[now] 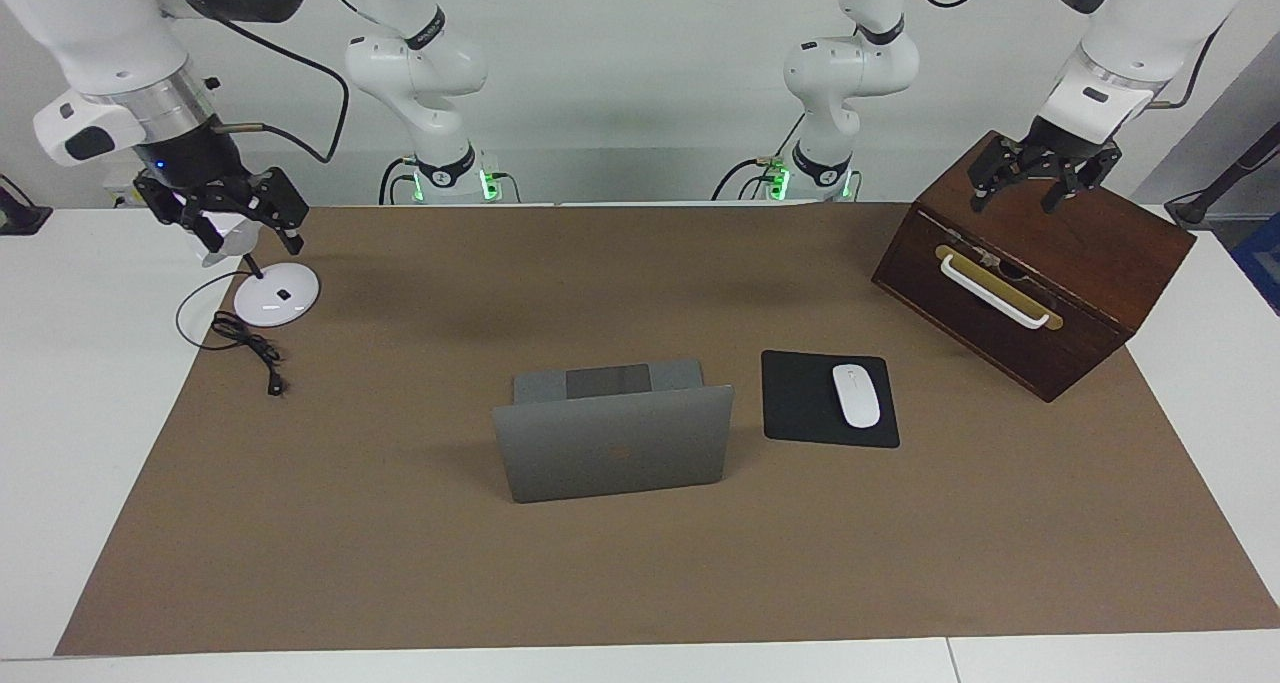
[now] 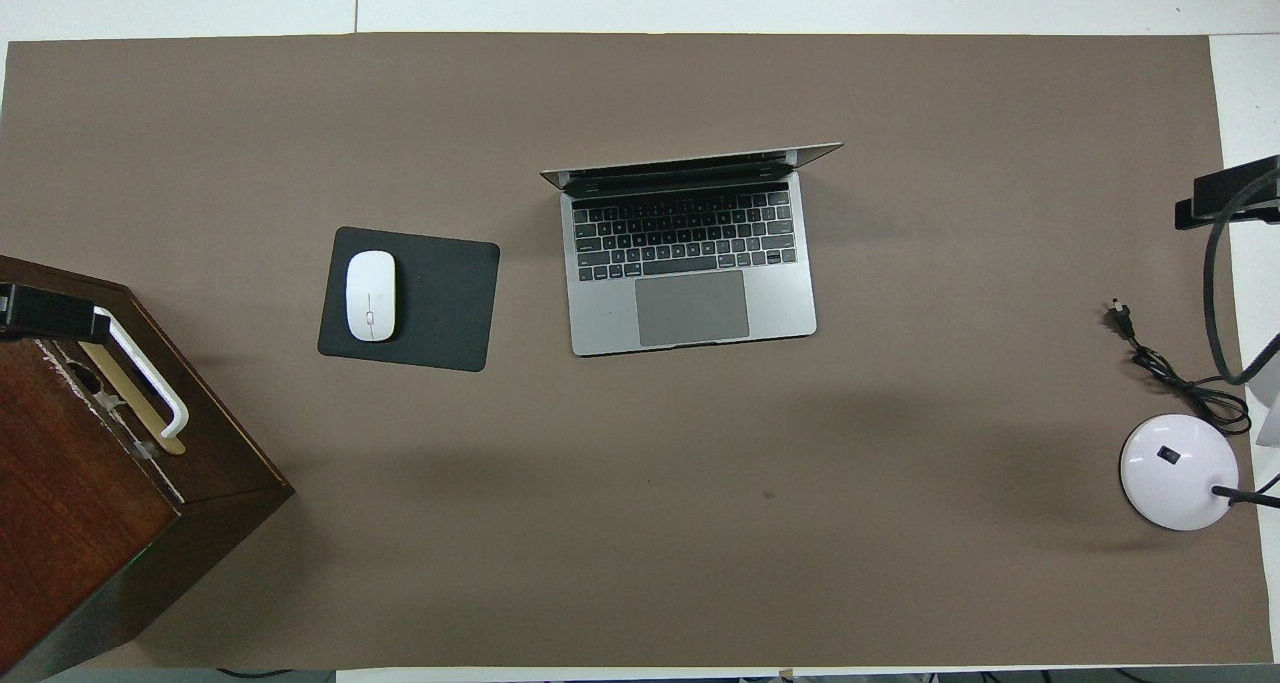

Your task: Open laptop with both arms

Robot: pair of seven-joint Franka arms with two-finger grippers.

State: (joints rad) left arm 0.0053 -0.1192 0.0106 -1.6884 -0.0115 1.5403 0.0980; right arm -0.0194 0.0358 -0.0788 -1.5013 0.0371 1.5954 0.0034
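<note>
The silver-grey laptop stands open in the middle of the brown mat, its lid upright and its logo side turned away from the robots. The overhead view shows the laptop's keyboard and trackpad. My left gripper hangs open and empty over the wooden box at the left arm's end of the table. My right gripper hangs open and empty over the white desk lamp at the right arm's end. Both are well away from the laptop. In the overhead view only their dark tips show at the side edges.
A black mouse pad with a white mouse lies beside the laptop toward the left arm's end. A dark wooden box with a white handle stands nearer the robots there. The lamp's round base and black cable lie at the right arm's end.
</note>
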